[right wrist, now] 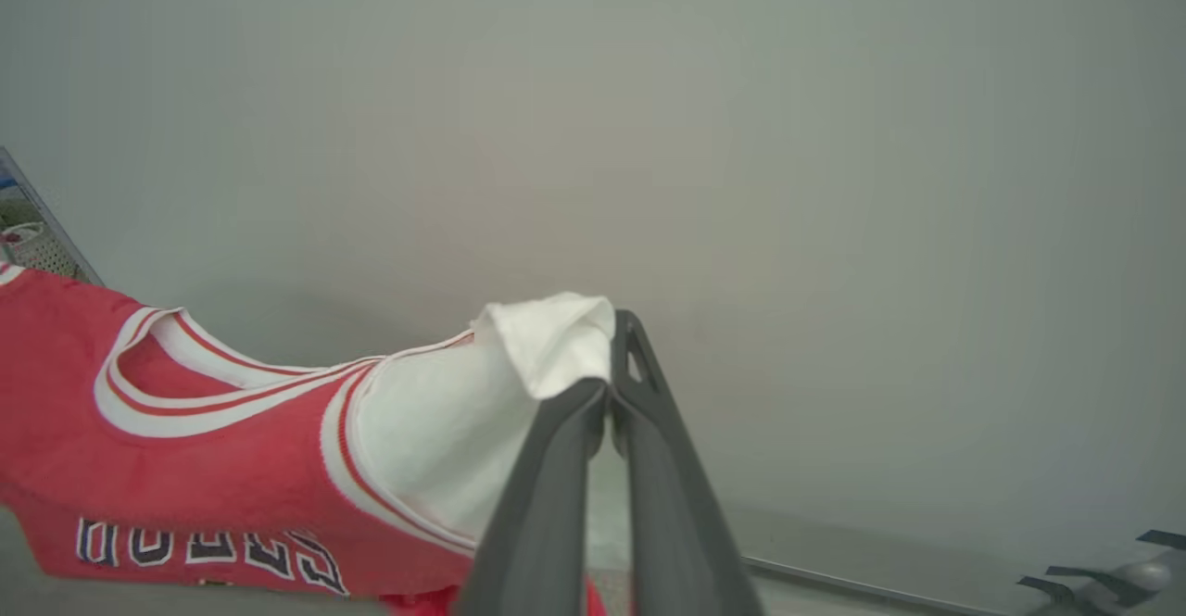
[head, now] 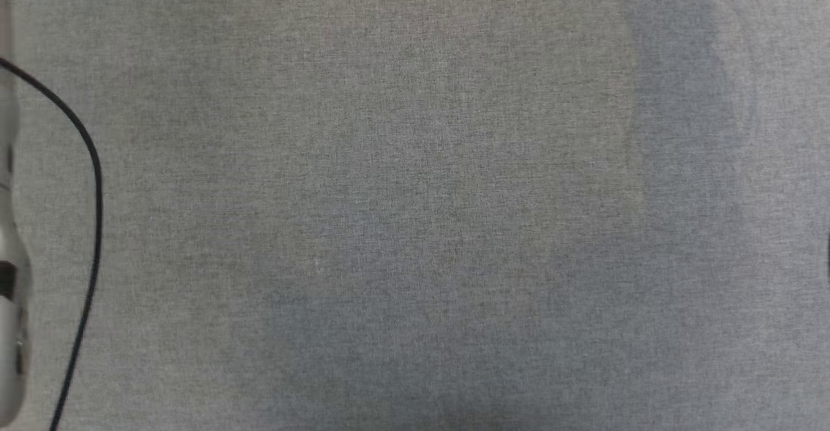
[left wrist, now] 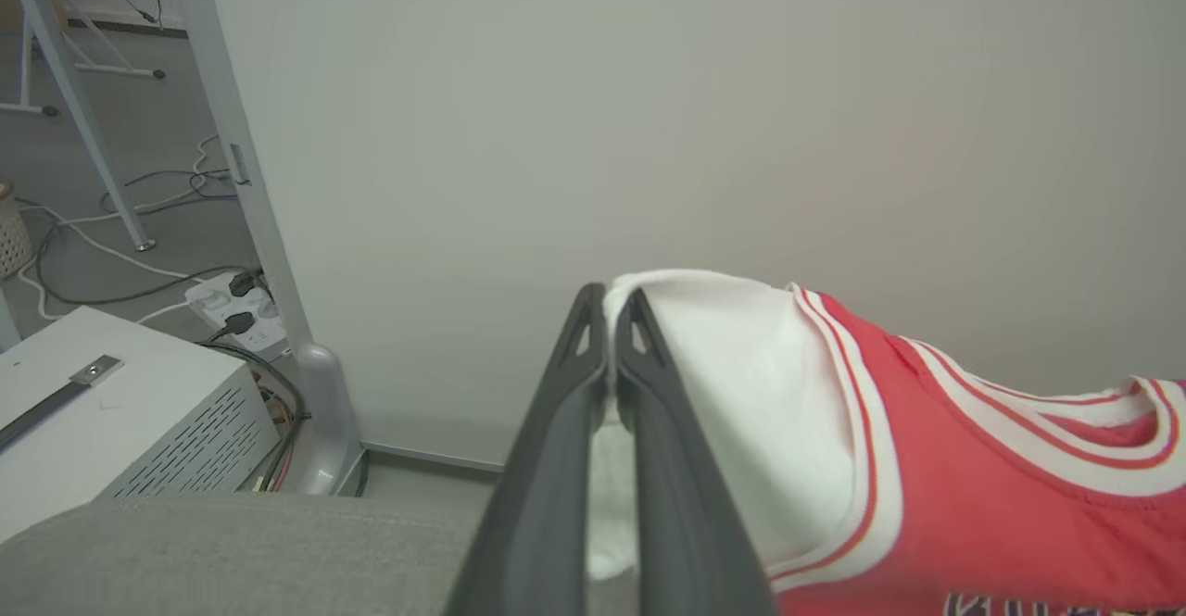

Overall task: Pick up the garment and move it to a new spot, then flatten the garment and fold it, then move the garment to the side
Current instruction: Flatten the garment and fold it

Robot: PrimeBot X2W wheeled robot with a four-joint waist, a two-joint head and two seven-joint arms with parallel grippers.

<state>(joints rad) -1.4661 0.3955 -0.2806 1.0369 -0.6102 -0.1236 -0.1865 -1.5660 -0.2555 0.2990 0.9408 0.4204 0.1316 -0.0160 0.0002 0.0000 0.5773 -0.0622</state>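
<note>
Left gripper (left wrist: pixel 611 306): fingers pressed together, pinching the edge of one white sleeve (left wrist: pixel 732 384); cloth shows in the slit between them. Right gripper (right wrist: pixel 613 357): fingers likewise pressed together, pinching the other white sleeve (right wrist: pixel 435 440), a bunch of cloth standing up at its tip.

Garment (left wrist: pixel 927 468): hung in the air between the two grippers, in front of a plain wall (left wrist: pixel 649 88). In the left wrist view it runs from the fingertips toward 4 o'clock. In the right wrist view it runs toward 8 o'clock, with the black lettering (right wrist: pixel 204 546) low on the red body.

Long axis: shoulder to shoulder, gripper to gripper, sagging slightly at the collar. Neither arm is nearer, as each holds an end.

Head view: grey cloth surface (head: pixel 415 198), with a black cable (head: pixel 97 178) at 9 o'clock.

Judgement: carry step in progress, flattening not yet begun. Laying it down hinges on keeping the grippers level and apart so the shoulder line stays taut
</note>
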